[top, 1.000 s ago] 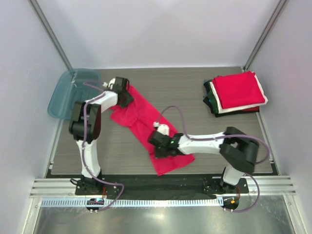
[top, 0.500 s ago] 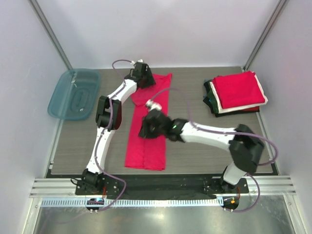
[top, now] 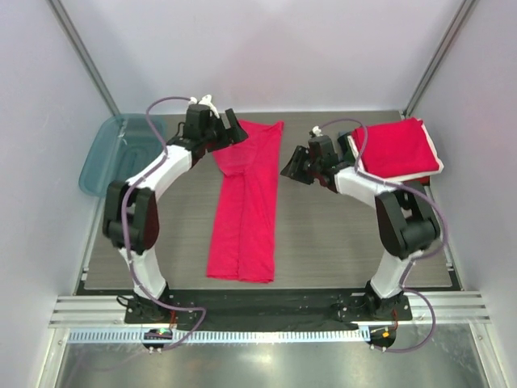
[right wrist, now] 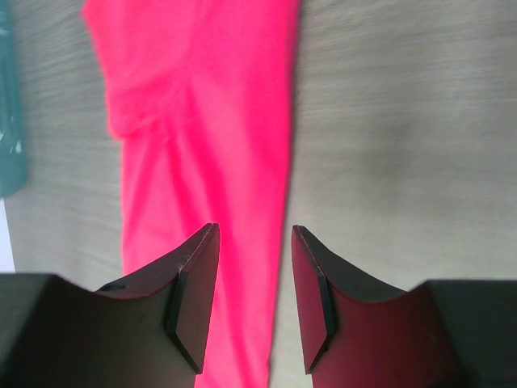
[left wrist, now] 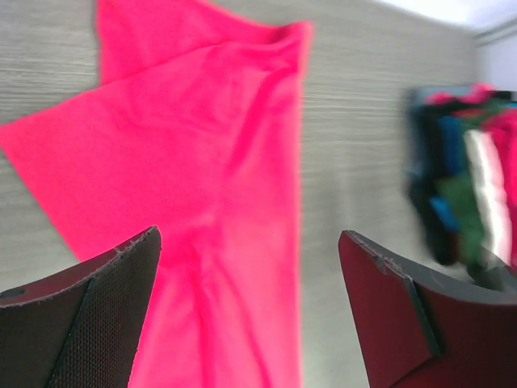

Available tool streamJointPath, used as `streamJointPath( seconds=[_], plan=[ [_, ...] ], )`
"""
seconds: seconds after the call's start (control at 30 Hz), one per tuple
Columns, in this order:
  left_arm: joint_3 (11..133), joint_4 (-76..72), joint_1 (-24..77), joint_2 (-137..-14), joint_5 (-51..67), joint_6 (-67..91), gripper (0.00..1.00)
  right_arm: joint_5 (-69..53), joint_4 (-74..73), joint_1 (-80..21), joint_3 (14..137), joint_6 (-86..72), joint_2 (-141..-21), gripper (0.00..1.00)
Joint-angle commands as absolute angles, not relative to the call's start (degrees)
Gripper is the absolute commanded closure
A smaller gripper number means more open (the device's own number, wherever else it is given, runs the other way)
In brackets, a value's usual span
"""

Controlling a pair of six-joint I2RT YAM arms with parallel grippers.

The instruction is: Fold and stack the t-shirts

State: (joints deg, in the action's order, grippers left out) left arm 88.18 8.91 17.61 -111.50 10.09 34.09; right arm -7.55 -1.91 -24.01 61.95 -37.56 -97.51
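Now the bright crimson soft-fabric t-shirt (top: pixel 242 202) lies as a long, narrow strip on the tabletop (top: pixel 323 234), left of the stack of folded shirts (top: pixel 396 149). The left jaws and right jaws stand apart, empty. Likely next: grasp one end and fold crosswise.

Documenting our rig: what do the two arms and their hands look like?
The left arm and right arm have white links with black joints. A purplish-grey cable loops loosely along each. The left hand and right hand are black, with two dark wedge-shaped fingers each; the left's look finely textured.
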Motion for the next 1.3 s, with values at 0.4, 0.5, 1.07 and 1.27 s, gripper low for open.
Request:
streamJointPath(
  seconds=[0.4, 0.5, 1.07, 1.27],
  plan=[
    [44.1, 1.5, 22.9, -70.4, 8.1, 40.2, 0.10, -20.3, 11.9, -16.6, 86.6, -46.3, -127.5, 0.48],
    [41.3, 2.6, 22.9, -66.2, 7.9, 40.3, 0.10, -20.3, 13.8, -15.9, 89.3, -48.9, -131.3, 0.45],
    [37.4, 5.7, 22.9, -66.1, 6.7, 38.5, 0.11, -24.0, 4.3, -9.1, 128.4, -56.3, -157.0, 0.96],
    [35.6, 2.0, 22.9, -70.0, 7.6, 39.0, 0.11, -26.9, 0.5, -6.7, 135.3, -56.4, -158.8, 0.29]
  ],
)
